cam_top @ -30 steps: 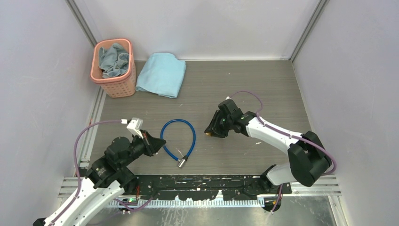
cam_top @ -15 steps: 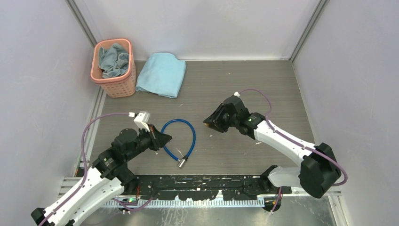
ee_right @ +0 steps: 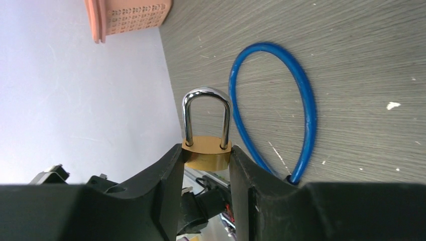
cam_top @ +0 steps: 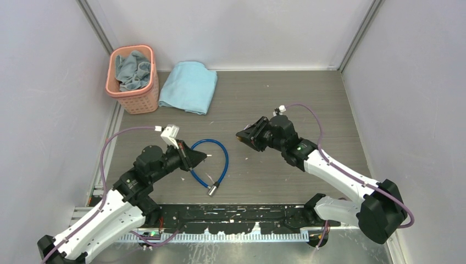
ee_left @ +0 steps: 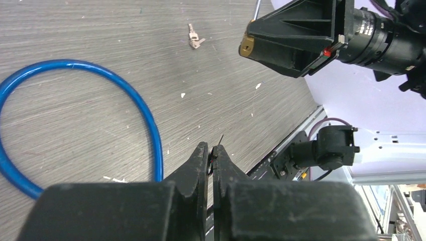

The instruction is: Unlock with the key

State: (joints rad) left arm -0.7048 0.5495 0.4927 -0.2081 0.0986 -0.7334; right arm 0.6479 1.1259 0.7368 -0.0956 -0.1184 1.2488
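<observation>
Left pincer (ee_left: pixel 210 150) clenching on key (ee_left: pixel 221 137), thin tip protruding rightward toward padlock (ee_right: pixel 206 155). Right pincer (ee_right: pixel 206 150) grasping padlock body, holding it off counter (cam_top: pixel 286 99), likely presenting keyhole end leftward for insertion.

A robotics lab test cell: plain pale panel walls (cam_top: pixel 44 110) framed by aluminium posts (cam_top: pixel 96 25) enclose a grey wood-grain surface (cam_top: pixel 275 93), with a black mounting rail (cam_top: pixel 242 212) along its near edge.

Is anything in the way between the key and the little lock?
Nothing visible. The left end effector pinches the key, the right end effector holds the padlock, with open air between. The blue cable lies flat on the table below.
</observation>
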